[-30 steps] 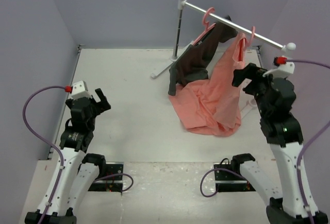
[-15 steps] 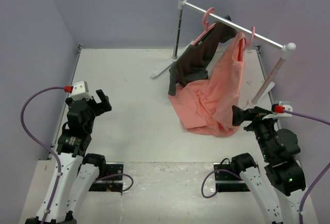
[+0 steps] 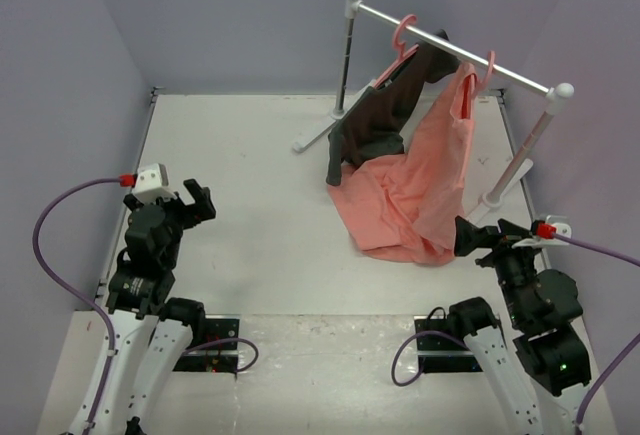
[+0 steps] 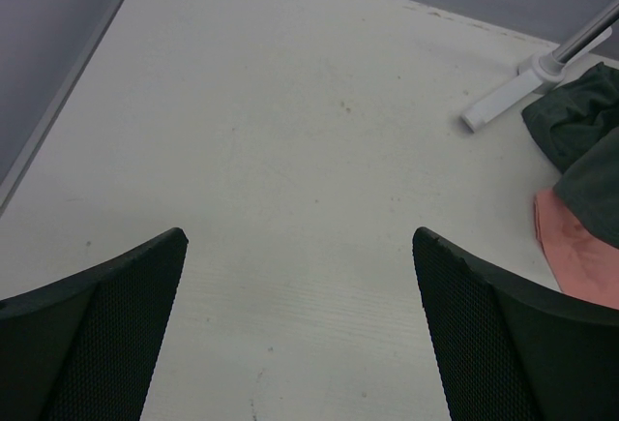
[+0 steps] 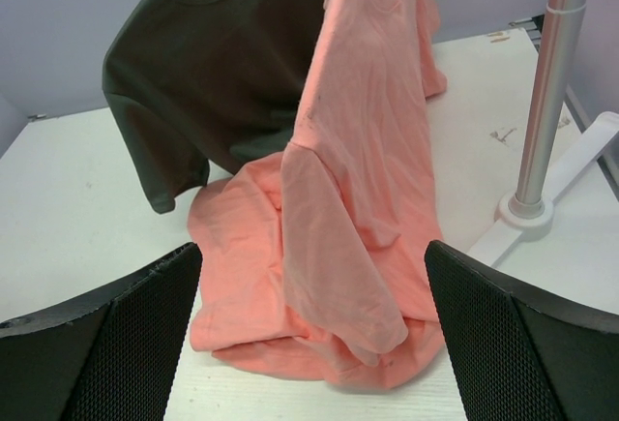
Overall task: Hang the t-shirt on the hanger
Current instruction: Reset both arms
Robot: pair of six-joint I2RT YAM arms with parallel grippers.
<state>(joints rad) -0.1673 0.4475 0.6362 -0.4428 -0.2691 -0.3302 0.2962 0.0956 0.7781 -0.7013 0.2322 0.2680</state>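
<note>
Two pincers spread: left pincer (image 4: 298, 247), right pincer (image 5: 311, 252) | t-shirt (image 5: 348, 150) near, ahead of right pincer, apart.

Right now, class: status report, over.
Left gripper, right gripper open. Salmon-pink cloth t-shirt hangs off thin pink plastic hanger, hem on table. Dark grey garment alongside.

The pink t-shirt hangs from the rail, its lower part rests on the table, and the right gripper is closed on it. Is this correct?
No. The right gripper is open and holds nothing: the right wrist view shows its fingers wide apart, the t-shirt ahead of them. The t-shirt does hang from the rail, lower part on the table.
</note>
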